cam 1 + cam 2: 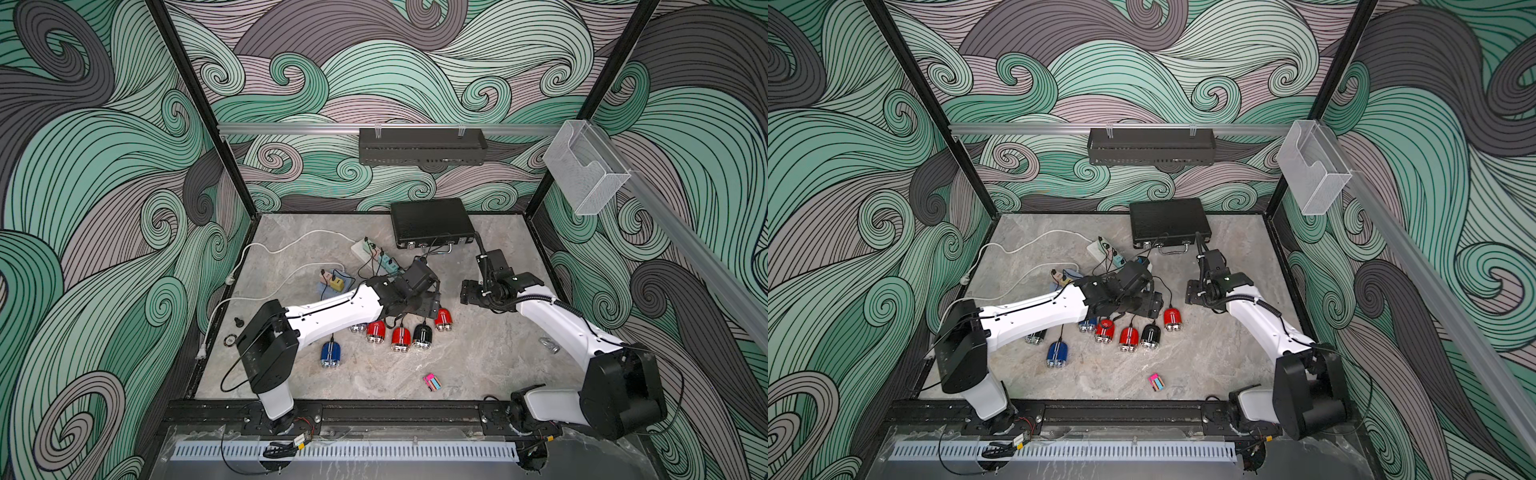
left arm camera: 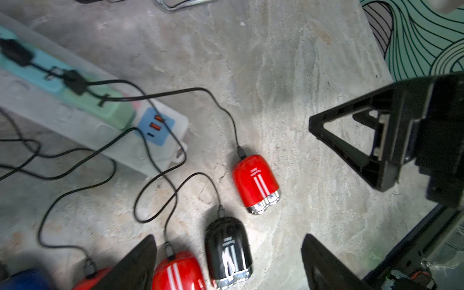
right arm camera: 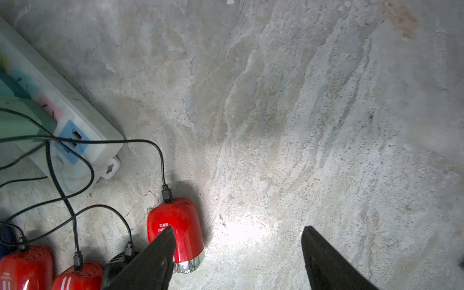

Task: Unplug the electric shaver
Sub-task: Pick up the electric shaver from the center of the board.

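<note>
end red shaver (image 2: pixel 254 183) lies near side of the power strip (image 2: pixel 75 125), cable plug (image 2: pixel 241 152) seated. left gripper (image 2: pixel 228 237) and right gripper (image 3: pixel 239 228) hang by it, both wide open, empty. probably best: pin body, pinch plug, pull straight.

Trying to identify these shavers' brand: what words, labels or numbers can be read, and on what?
No text reads clearly.
Red shaver at the row's end: white print, too blurred to read.
Black shaver: white script logo, too blurred to read.
</note>
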{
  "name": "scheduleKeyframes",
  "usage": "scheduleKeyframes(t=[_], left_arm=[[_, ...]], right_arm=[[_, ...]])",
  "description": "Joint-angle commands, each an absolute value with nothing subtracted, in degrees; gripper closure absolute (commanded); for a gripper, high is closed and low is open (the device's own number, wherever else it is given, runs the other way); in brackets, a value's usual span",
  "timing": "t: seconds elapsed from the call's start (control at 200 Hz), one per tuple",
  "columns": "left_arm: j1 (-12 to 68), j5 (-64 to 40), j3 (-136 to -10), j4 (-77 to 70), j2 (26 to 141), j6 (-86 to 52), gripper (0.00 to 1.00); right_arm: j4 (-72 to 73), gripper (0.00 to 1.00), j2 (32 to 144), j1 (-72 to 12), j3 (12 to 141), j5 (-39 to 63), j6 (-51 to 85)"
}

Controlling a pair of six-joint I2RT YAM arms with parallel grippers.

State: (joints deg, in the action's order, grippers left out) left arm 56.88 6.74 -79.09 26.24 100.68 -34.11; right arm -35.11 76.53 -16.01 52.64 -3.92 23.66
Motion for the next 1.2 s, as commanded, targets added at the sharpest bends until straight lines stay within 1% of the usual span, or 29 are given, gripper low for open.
scheduleKeyframes(t=[0.0,0.135,0.21,0.48,0.575,0.685,0.981,1.196], left_arm=[[58.7,4.3,-84.2,28.6,105.3,-34.0,0.12],[60.0,3.2,-89.3,29.9,110.5,-33.5,0.14],[60.4,3.1,-91.2,30.2,112.5,-33.4,0.15],[60.8,2.2,-95.2,32.3,118.6,-34.8,0.16],[61.0,2.9,-96.1,33.4,120.1,-36.2,0.18],[61.0,1.4,-96.3,32.8,121.5,-36.8,0.18],[61.2,2.0,-99.5,33.9,124.7,-37.4,0.22],[61.1,3.0,-104.3,39.1,128.4,-37.6,0.22]], right_arm=[[-35.2,0.21,74.7,-14.5,51.9,-3.5,25.0],[-35.5,0.22,73.8,-13.0,51.6,-3.6,24.8],[-35.7,0.25,73.1,-11.9,51.4,-3.6,25.3],[-35.9,0.26,69.1,-7.9,49.2,-4.9,26.1],[-35.8,0.28,68.5,-5.9,49.0,-3.4,26.4],[-35.1,0.29,68.6,-4.6,48.7,-1.3,26.7],[-33.9,0.30,68.9,-4.3,47.4,0.4,26.9],[-33.5,0.30,68.3,-4.3,46.8,0.5,26.7]])
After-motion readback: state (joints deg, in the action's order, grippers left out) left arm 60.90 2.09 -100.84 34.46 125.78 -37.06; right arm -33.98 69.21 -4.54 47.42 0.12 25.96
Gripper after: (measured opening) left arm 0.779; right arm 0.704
